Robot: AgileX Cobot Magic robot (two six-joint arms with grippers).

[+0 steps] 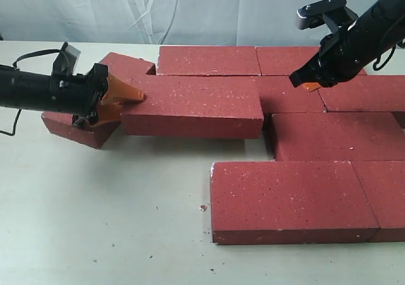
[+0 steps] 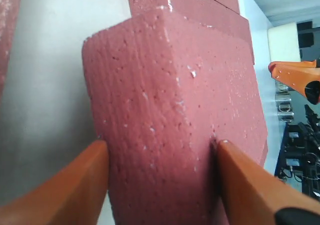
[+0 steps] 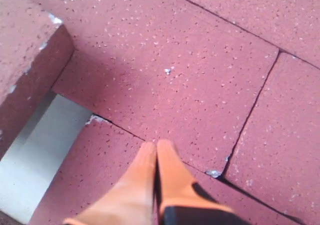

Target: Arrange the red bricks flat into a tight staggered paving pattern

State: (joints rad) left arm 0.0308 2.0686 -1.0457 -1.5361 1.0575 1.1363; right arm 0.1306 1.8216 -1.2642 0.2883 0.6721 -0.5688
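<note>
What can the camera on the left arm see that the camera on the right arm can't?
Only the left wrist view: the left fingers spread wide, pressing both sides of the gripped brick at its end, with the right fingers far off behind it.
Only the right wrist view: those right fingers closed together above the flat bricks, which lie side by side with thin seams.
Both: speckled red brick, orange fingers and a bit of pale table.

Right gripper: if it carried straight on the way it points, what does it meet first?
Probably the flat red brick just ahead of its shut fingers; the gap is unclear.
</note>
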